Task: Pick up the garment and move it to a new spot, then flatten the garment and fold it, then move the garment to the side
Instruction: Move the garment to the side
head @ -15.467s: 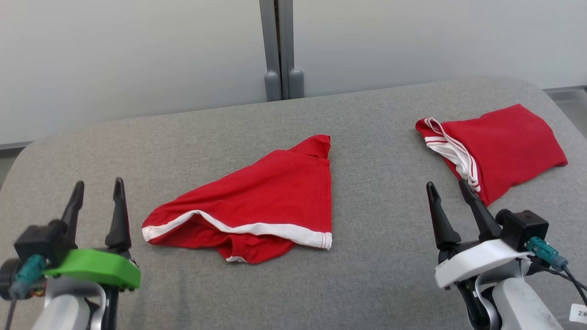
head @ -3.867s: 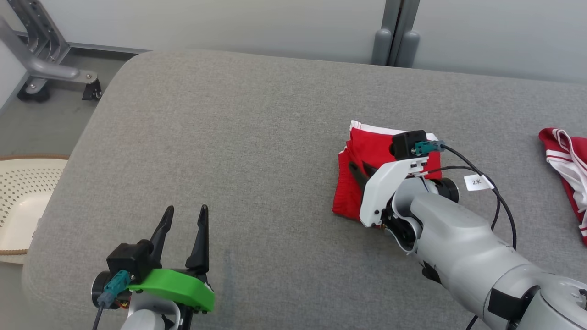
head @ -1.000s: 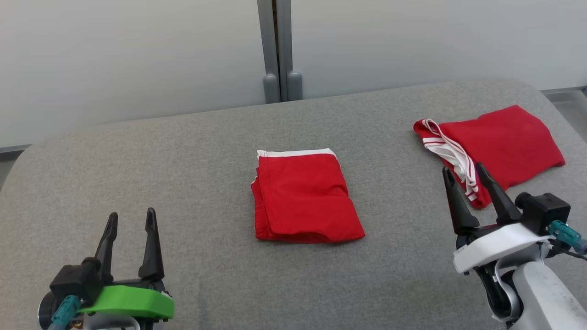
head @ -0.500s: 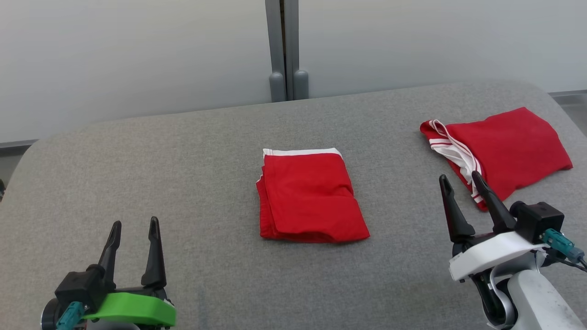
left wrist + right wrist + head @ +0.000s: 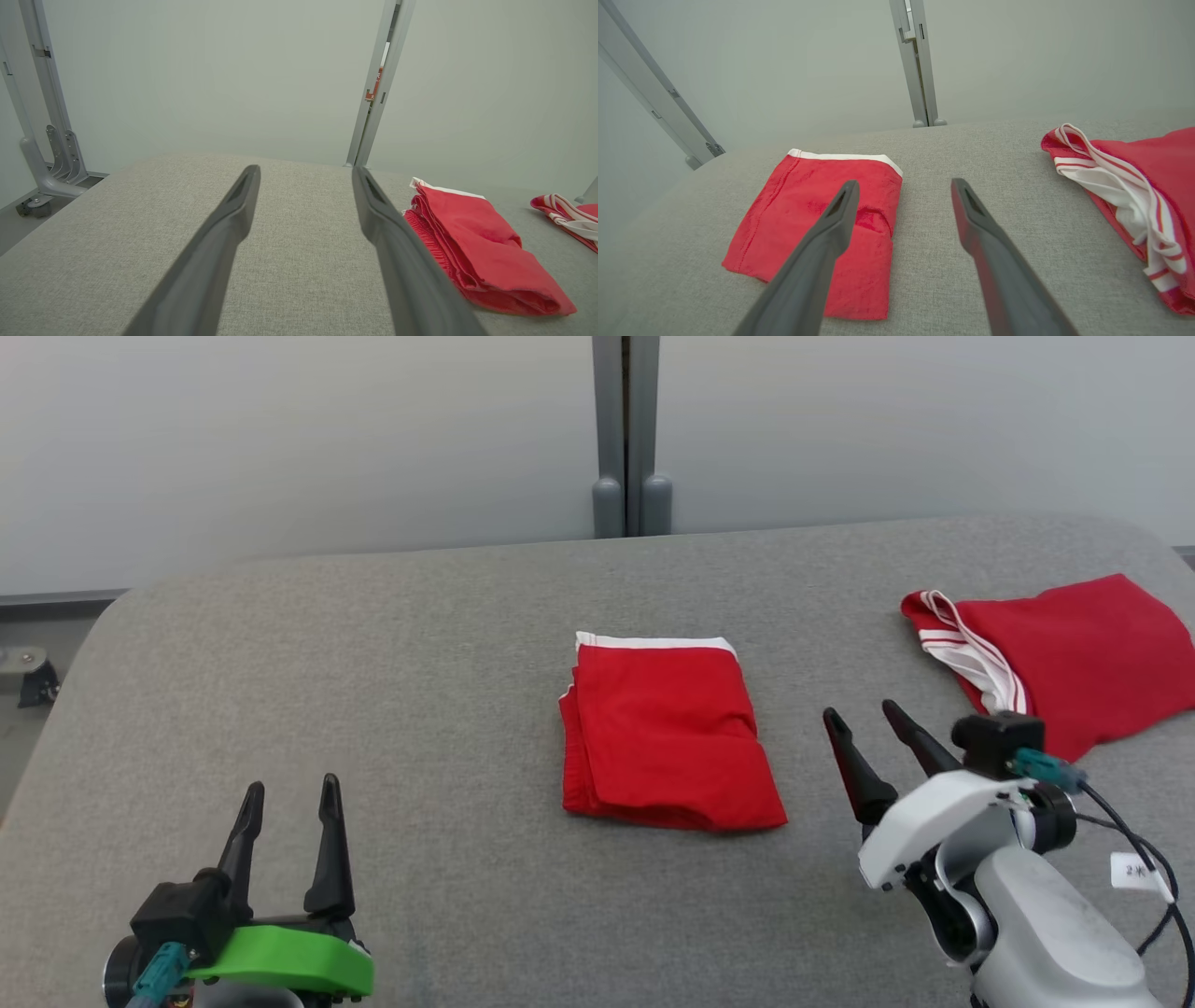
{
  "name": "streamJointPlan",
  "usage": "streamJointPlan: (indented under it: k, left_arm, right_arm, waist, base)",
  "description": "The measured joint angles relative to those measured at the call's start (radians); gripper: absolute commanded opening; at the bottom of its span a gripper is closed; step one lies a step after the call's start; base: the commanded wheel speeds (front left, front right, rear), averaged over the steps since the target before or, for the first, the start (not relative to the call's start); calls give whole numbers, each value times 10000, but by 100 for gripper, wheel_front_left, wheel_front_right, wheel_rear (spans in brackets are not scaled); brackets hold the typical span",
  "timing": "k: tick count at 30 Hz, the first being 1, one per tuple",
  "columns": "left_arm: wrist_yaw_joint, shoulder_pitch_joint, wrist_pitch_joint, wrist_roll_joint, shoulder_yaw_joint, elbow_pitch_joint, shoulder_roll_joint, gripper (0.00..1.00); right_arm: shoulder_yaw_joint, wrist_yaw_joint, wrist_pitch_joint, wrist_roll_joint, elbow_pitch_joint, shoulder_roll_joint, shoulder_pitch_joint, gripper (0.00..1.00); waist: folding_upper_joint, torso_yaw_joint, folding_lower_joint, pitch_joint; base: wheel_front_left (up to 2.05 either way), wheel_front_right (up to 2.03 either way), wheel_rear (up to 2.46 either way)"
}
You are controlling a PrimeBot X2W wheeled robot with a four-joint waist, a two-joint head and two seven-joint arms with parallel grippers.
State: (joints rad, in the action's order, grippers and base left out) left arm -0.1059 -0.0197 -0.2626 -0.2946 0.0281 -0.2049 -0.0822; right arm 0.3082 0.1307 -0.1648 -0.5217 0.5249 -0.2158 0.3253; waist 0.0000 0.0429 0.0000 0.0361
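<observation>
Right gripper (image 5: 858, 709) open, empty; folded red shorts (image 5: 667, 737) lie near, ahead-left of it. I'd pinch all layers at one edge and drag low so the fold holds. Left gripper (image 5: 291, 782) open too.

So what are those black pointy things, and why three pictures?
Those are a robot's two hands, called grippers. The left gripper has a green base, the right gripper a white one. One picture comes from a camera on its head; the other two from cameras on its wrists, looking along the fingers. On the grey fabric-covered table lie a folded red garment with a white band and, to the right, a rumpled red garment with white stripes. Both grippers are open and hold nothing.
</observation>
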Motion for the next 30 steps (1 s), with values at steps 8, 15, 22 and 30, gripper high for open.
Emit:
streamJointPlan:
  k: [8, 15, 22, 30]
  left_arm:
    - [-81, -360, 0, 4, 201, -159, 40, 100]
    - [-102, -720, 0, 12, 343, -211, 75, 100]
    - [-161, -1070, 0, 10, 537, -253, 169, 100]
    - [-171, -1127, 0, 67, 514, -355, 226, 100]
  right_arm:
    - [694, 0, 675, -955, 2100, -33, 2174, 100]
    - [838, 0, 1252, -1409, 4194, -59, 3604, 100]
    - [963, 0, 2174, -1894, 5756, -151, 4301, 100]
    - [1233, 0, 3515, -2700, 6278, 25, 4446, 100]
  waist:
    - [0, 839, 0, -381]
    - [0, 1604, 0, -997]
    - [0, 2276, 0, -1630]
    - [0, 2727, 0, -2018]
  base:
    - [0, 0, 0]
    - [0, 0, 0]
    - [0, 0, 0]
    - [0, 0, 0]
